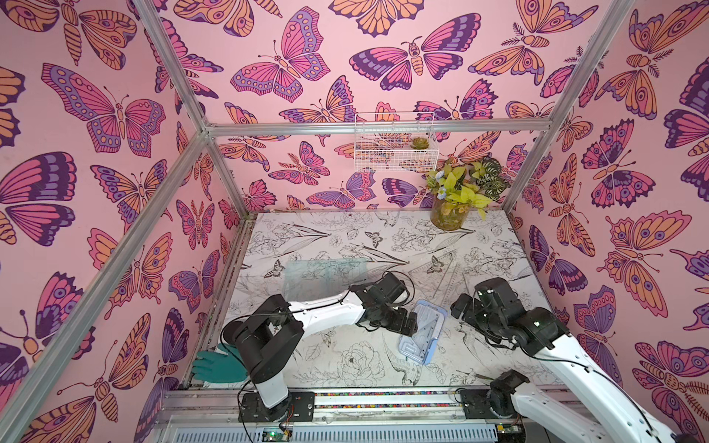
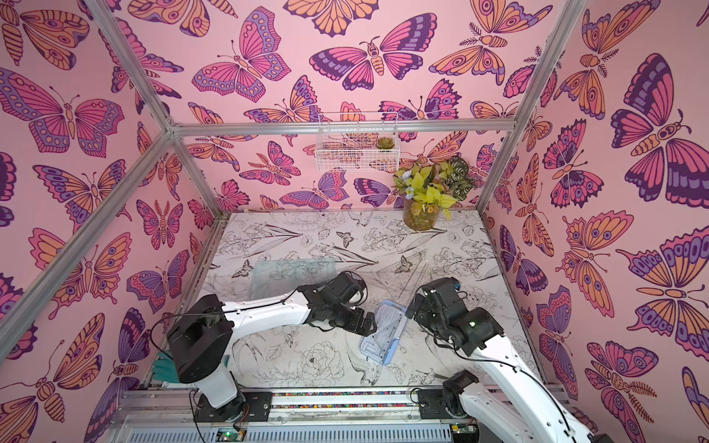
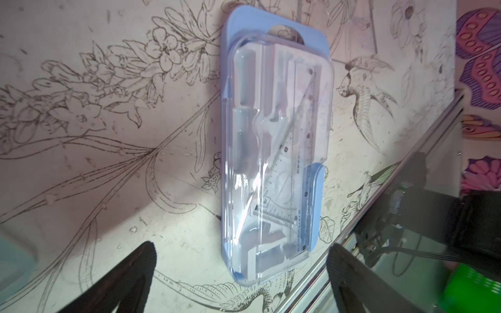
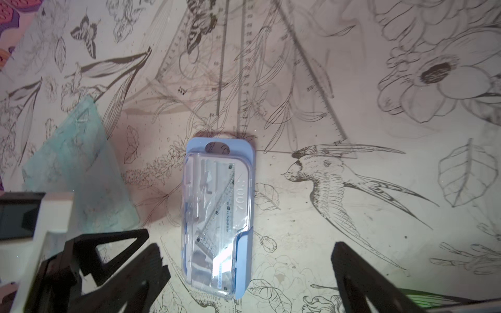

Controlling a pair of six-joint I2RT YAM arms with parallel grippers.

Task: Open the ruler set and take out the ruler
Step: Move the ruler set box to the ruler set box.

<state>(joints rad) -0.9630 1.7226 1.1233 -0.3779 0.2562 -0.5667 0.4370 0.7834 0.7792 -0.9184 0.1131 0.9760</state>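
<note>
While both arms lean in over the patterned counter (image 1: 345,356), the left arm's white forearm lies nearly level and its wrist tips down. The left end effector (image 3: 241,245) is spread wide and holds nothing. The ruler set (image 3: 273,149) lies flat just ahead of it, lined up with the gap between its dark, ridged fingers (image 3: 127,276).

The right arm comes in with its elbow raised. The right end effector (image 4: 245,245) looks down with its fingers wide apart and empty, and the set (image 4: 219,216) sits below and between them.

The case is a rounded pale-blue plastic tray under a glossy clear moulded cover. The see-through ruler (image 3: 301,225) lies inside along one long edge, next to a set square. In both top views the set (image 1: 424,331) sits between the two end effectors.
</note>
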